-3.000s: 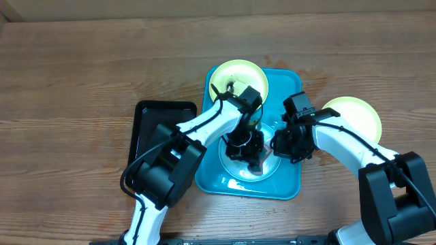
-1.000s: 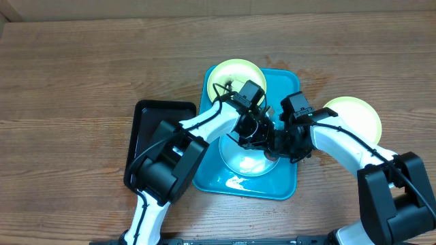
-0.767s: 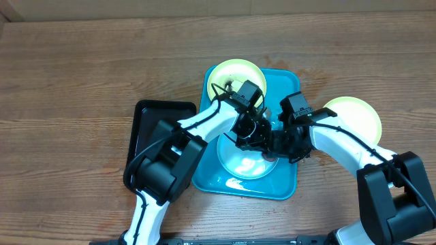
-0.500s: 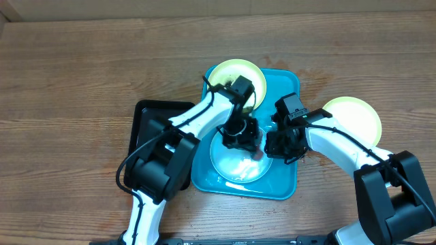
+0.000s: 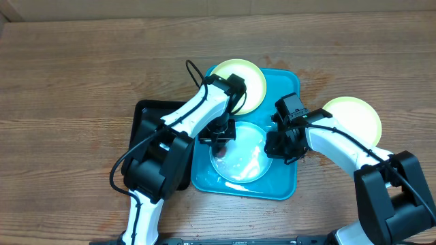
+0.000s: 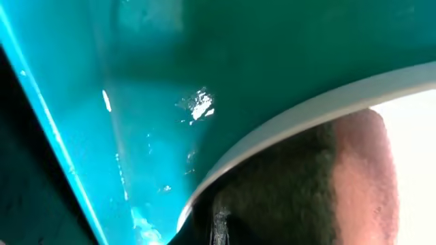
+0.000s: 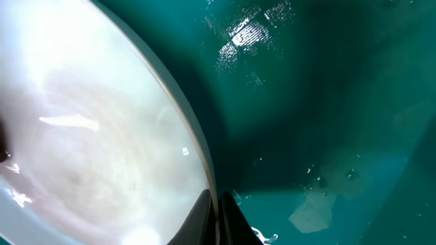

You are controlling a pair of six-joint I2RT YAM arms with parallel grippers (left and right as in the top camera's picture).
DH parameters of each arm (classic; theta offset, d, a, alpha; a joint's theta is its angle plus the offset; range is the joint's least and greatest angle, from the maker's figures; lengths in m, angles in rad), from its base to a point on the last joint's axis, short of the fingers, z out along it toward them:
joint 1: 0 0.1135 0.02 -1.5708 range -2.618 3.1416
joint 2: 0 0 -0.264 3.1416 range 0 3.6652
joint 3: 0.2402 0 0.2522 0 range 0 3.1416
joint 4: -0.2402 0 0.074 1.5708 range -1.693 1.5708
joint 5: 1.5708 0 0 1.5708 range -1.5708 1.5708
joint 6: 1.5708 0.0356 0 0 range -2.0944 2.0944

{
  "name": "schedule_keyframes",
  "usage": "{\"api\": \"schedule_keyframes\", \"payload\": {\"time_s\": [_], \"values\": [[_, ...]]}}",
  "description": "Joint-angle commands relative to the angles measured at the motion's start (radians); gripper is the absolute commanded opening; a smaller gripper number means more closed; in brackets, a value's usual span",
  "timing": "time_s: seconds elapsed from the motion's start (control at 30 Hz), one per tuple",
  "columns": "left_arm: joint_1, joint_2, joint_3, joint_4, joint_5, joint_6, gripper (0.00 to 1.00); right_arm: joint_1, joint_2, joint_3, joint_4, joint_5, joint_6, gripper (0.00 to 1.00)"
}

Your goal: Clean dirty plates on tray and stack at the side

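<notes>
The round light blue plate [image 5: 240,153] lies in the large turquoise plastic tray [image 5: 283,85]. The right hand [image 5: 271,145] pinches its right rim. The left hand [image 5: 219,138] is clenched; a dark green and reddish pad [image 6: 306,184] sits at the left rim. Hard scrubbing there could lever the plate from that thin pinch.
</notes>
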State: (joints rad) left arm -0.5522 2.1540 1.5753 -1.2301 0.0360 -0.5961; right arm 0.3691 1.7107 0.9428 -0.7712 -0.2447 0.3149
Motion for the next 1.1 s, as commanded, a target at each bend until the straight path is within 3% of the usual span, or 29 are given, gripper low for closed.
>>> {"api": "schedule_keyframes", "payload": {"time_s": [0.0,0.17,0.37,0.5,0.67,0.73,0.9,1.03,1.07], "values": [[0.030,0.030,-0.032,-0.048,-0.200,-0.010,0.04,-0.011,0.002,0.006,-0.016,0.058,0.027,0.04],[0.030,-0.040,-0.032,-0.056,-0.151,-0.013,0.05,-0.011,0.002,0.006,-0.019,0.072,0.057,0.04],[0.049,-0.271,-0.032,-0.059,-0.087,-0.009,0.04,-0.011,0.002,0.006,-0.020,0.072,0.056,0.04],[0.122,-0.457,-0.035,-0.118,-0.169,-0.003,0.04,-0.011,0.002,0.006,-0.022,0.072,0.056,0.04],[0.259,-0.539,-0.092,-0.164,-0.246,0.024,0.04,-0.011,0.002,0.006,-0.023,0.072,0.060,0.04],[0.310,-0.540,-0.156,-0.143,-0.229,0.039,0.05,-0.011,0.002,0.006,-0.023,0.080,0.079,0.04],[0.397,-0.539,-0.456,0.112,-0.097,0.127,0.04,-0.011,0.002,0.006,-0.018,0.095,0.104,0.04],[0.404,-0.539,-0.523,0.169,-0.040,0.139,0.20,-0.011,0.002,0.008,-0.020,0.095,0.074,0.04],[0.404,-0.545,-0.514,0.166,-0.017,0.157,0.32,-0.011,-0.002,0.015,-0.026,0.095,0.051,0.04]]}}
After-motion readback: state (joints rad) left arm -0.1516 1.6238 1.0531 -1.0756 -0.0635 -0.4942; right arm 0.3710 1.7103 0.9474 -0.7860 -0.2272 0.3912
